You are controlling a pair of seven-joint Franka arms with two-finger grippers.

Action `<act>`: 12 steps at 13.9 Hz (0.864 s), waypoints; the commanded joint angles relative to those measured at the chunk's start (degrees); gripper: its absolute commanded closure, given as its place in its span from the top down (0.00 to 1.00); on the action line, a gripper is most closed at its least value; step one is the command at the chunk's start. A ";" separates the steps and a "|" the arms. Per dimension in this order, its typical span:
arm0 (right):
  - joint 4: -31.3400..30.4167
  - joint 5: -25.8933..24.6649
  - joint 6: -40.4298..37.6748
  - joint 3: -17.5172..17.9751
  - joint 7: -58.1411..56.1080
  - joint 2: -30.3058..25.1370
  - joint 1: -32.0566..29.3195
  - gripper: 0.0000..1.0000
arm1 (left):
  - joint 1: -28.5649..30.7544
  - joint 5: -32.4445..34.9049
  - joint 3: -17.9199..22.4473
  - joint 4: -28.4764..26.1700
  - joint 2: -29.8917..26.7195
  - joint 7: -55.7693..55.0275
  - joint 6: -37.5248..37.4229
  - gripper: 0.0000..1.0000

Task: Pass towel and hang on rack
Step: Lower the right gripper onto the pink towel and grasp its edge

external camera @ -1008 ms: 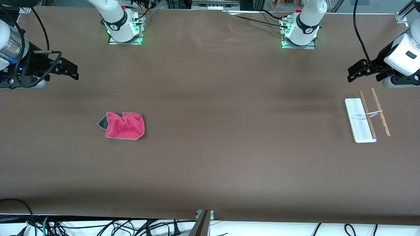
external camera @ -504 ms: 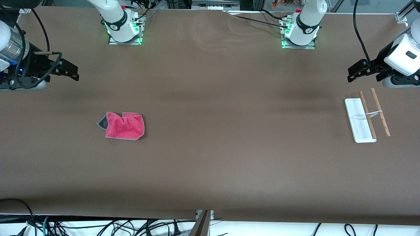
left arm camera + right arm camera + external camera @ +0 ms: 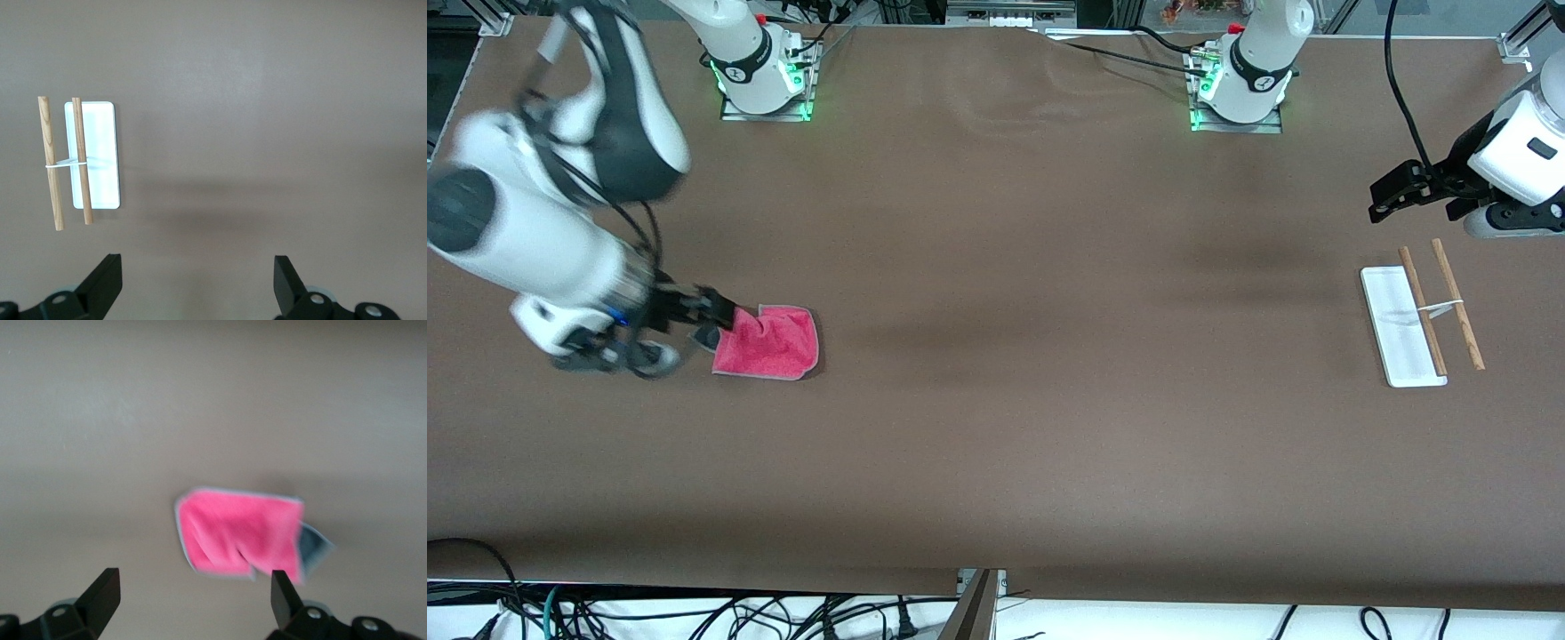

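The towel [image 3: 769,342] lies crumpled on the table toward the right arm's end, pink-red side up, with one dark grey corner turned out. My right gripper [image 3: 720,318] is over that corner edge of the towel, open and holding nothing. In the right wrist view the towel [image 3: 240,530] lies just ahead of the right gripper [image 3: 193,587], not between its fingers. The rack [image 3: 1400,329] lies at the left arm's end, a white base with two wooden rods [image 3: 1458,302]. My left gripper [image 3: 1376,206] waits open over the table near the rack [image 3: 100,133], and the left gripper [image 3: 197,267] holds nothing.
The brown table [image 3: 1049,400] stretches wide between towel and rack. Both arm bases [image 3: 760,76] stand at the table's edge farthest from the front camera. Cables hang below the edge nearest the camera.
My right arm has swung in from the table's end and come down toward the towel's edge. The towel, the rack and the left arm have not moved.
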 commanded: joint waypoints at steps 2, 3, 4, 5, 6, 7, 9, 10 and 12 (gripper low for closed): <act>4.37 0.55 4.76 0.08 6.75 9.88 2.76 1.00 | 0.39 0.39 -0.17 1.86 0.83 1.01 -1.34 1.00; 4.37 0.55 5.11 0.08 8.69 11.12 3.03 1.00 | 0.39 0.39 -0.17 1.86 0.83 1.01 -1.34 1.00; 3.94 0.72 6.51 0.08 9.06 11.65 3.03 1.00 | 0.39 0.39 -0.17 1.86 0.83 1.01 -1.34 1.00; 2.37 0.73 7.13 0.08 9.15 12.01 3.03 1.00 | 0.39 0.39 -0.17 1.86 0.83 1.01 -1.34 1.00; 0.87 0.81 7.66 0.08 9.15 12.01 2.86 1.00 | 0.39 0.39 -0.17 1.86 0.83 1.01 -1.34 1.00; 0.08 0.81 8.10 0.08 9.24 12.01 3.03 0.98 | 0.39 0.39 -0.17 1.95 0.83 1.01 -1.34 1.00; -0.11 0.90 10.03 0.08 9.33 13.05 2.77 0.98 | 0.39 0.39 -0.17 1.95 0.83 1.01 -1.34 1.00; -0.28 0.90 11.00 0.08 9.33 13.85 2.68 0.97 | 0.39 0.39 -0.17 1.86 0.83 1.01 -1.34 1.00; -1.77 0.90 13.45 0.08 9.33 14.38 2.59 0.95 | 0.39 0.39 -0.17 1.95 0.83 0.92 -1.34 1.00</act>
